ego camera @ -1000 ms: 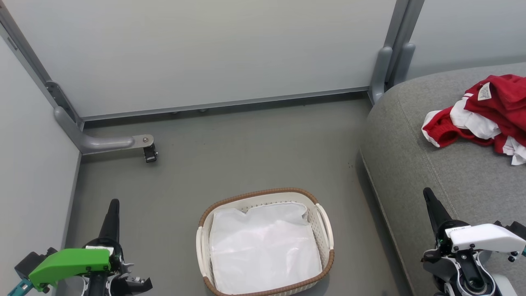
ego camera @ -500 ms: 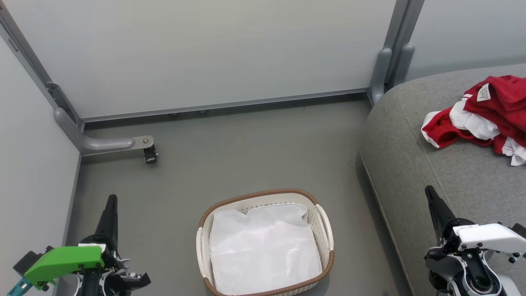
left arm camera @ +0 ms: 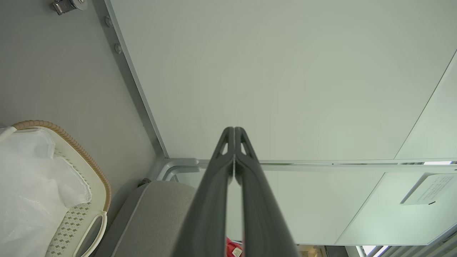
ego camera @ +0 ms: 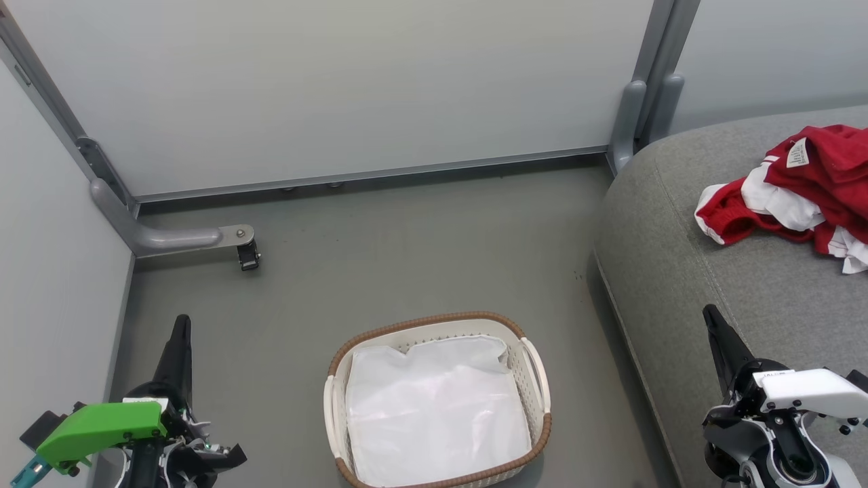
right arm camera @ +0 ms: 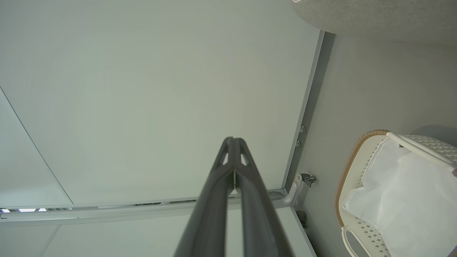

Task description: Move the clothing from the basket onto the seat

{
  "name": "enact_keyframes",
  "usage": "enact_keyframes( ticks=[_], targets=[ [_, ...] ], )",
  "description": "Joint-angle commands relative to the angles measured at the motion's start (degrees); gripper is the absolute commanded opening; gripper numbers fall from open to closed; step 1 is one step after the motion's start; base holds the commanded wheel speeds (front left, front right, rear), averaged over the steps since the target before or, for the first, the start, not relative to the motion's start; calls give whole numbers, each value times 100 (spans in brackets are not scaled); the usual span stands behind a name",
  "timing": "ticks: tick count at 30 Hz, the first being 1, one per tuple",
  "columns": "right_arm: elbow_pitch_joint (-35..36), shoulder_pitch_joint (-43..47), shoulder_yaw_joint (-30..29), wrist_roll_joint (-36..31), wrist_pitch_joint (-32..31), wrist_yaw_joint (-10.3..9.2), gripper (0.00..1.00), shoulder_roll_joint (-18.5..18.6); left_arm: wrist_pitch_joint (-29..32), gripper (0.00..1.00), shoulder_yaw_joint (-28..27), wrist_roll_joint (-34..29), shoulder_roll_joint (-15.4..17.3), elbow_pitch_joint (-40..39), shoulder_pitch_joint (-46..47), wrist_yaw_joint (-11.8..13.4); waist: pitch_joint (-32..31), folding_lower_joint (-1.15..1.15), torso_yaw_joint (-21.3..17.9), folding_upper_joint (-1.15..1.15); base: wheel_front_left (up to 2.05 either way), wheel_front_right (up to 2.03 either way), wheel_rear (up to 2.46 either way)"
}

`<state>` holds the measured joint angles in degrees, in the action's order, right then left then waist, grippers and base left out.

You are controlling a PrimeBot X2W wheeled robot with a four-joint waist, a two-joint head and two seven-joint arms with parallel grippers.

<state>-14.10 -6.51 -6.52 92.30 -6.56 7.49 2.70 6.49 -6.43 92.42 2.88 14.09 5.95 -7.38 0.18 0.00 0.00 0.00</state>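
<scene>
The red clothing (ego camera: 807, 190) with white trim lies bunched on the grey seat (ego camera: 712, 271) at the far right. On the floor at bottom centre stands the cream basket (ego camera: 539, 379), holding just its white sheet lining (ego camera: 434, 413). My left gripper (ego camera: 181, 322) is shut and empty at the lower left, pointing up, well left of the basket. My right gripper (ego camera: 709, 312) is shut and empty over the seat's front edge. In the left wrist view the shut left gripper (left arm camera: 234, 130) aims at a pale wall panel, with the basket (left arm camera: 82, 157) at its left. The right wrist view has the shut right gripper (right arm camera: 234, 140) and the basket (right arm camera: 351, 160).
Pale partition panels (ego camera: 339, 88) with grey metal frames close off the back and left. A grey bracket foot with a castor (ego camera: 245, 254) juts onto the floor at the left. Bare grey floor (ego camera: 407, 251) lies between the basket and the back wall.
Both grippers drifted slightly: the left one up and a little left, the right one slightly up. Basket and clothing have stayed put.
</scene>
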Motion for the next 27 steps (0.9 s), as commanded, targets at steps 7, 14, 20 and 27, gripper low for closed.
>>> enact_keyframes(
  ticks=[7, 14, 20, 27],
  targets=[
    [24, 59, -15, 21, -15, 0, 0, 34, 18, 0, -18, 9, 16, -9, 58, -26, 0, 0, 0, 0, 0, 0, 0],
    [24, 59, -15, 21, -14, 0, 0, 34, 19, 0, -20, 7, 14, -9, 58, -26, 0, 0, 0, 0, 0, 0, 0],
    [24, 59, -15, 22, -14, 0, 0, 34, 21, 0, -21, 6, 13, -9, 59, -26, 0, 0, 0, 0, 0, 0, 0],
    [24, 59, -15, 22, -14, 0, 0, 34, 22, 0, -22, 4, 12, -9, 59, -26, 0, 0, 0, 0, 0, 0, 0]
  ],
)
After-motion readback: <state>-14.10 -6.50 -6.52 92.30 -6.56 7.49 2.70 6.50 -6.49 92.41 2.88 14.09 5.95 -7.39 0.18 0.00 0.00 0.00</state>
